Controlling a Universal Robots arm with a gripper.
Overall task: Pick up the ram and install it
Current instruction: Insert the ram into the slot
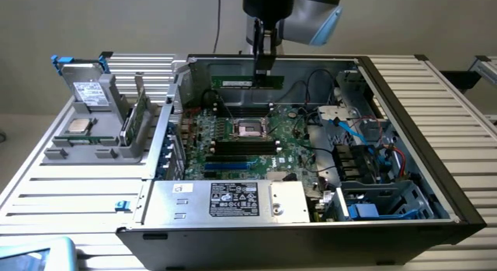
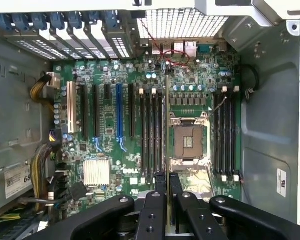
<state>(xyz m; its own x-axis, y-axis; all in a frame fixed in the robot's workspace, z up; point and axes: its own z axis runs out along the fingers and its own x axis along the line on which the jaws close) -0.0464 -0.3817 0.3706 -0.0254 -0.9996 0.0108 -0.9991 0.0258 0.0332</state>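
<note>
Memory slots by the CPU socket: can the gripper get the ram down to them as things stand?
Probably yes: the gripper, shut on the ram, hangs above the open case, and no cable or card appears to cross the memory slots.

computer case on tabletop | motherboard inside computer case, processor socket mid-board | power supply before motherboard | ram in tool, above motherboard | parts stand on tabletop, exterior view's left of computer case
</note>
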